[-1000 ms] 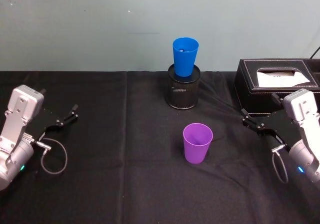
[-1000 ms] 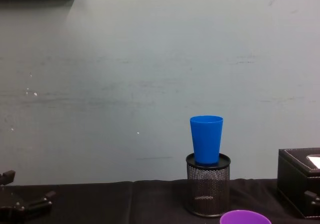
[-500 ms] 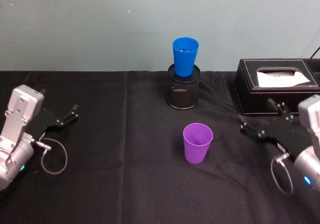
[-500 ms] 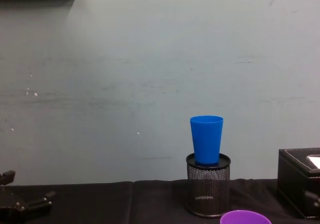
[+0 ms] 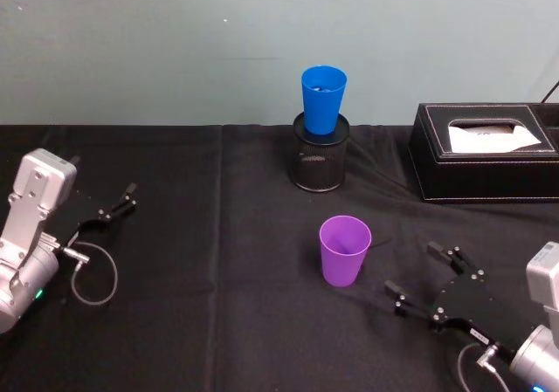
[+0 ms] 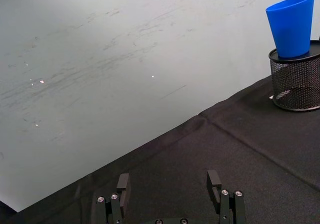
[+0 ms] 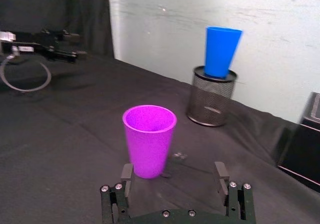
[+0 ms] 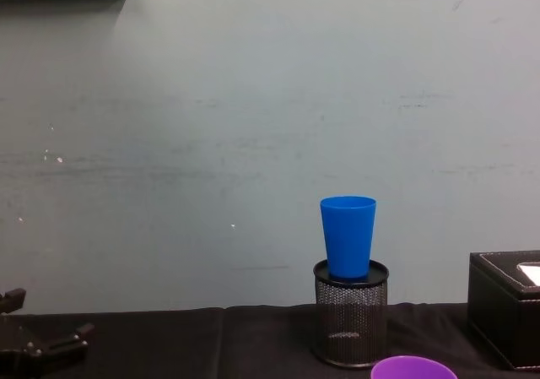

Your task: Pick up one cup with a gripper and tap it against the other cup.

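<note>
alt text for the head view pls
The open right gripper faces an upright purple plastic tumbler on a black tablecloth, close beside it but not touching. Behind, a blue plastic tumbler stands on an upturned black mesh pen holder; the open left gripper is parked at far left.
</note>
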